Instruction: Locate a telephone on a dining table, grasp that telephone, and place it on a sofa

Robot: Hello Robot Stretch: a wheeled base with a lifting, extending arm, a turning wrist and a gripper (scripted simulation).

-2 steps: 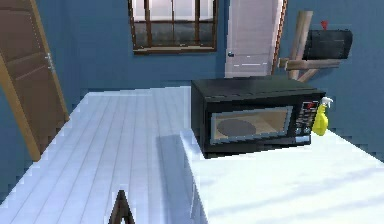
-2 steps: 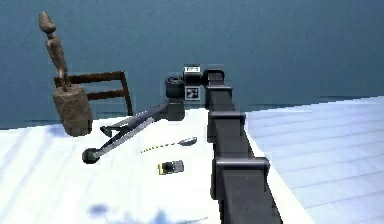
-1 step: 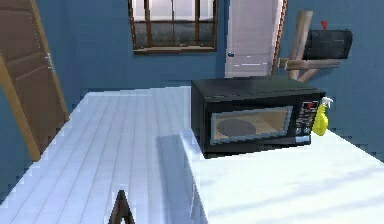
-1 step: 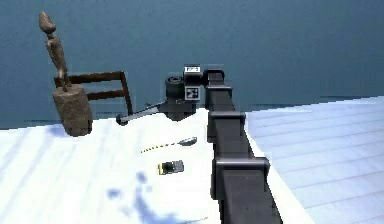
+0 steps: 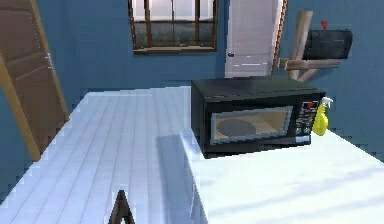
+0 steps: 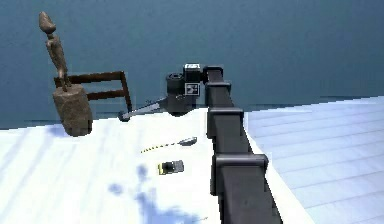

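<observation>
Two things stand on the white table (image 5: 120,130) in the forward view: a black microwave (image 5: 257,117) at the table's far end, and a yellow spray bottle (image 5: 320,118) touching the microwave's right side. Behind them are a blue wall with a window (image 5: 173,24) and a white door (image 5: 250,38).

In the arm side view, the arm (image 6: 235,150) rises from the bottom edge across the table's right part. The gripper (image 6: 128,115) points toward the view's left, near the table's far edge. A chair (image 6: 105,86) stands just behind it, so it cannot be told whether the gripper holds anything.

A small dark slab (image 6: 172,167), phone-shaped, lies flat on the table just left of the arm. It is nearer the view's bottom than the gripper and apart from the fingers. Between slab and gripper lie a thin stick (image 6: 154,148) and a spoon-like thing (image 6: 185,141). A wooden statue (image 6: 68,98) stands upright near the table's far left corner, left of the gripper.
</observation>
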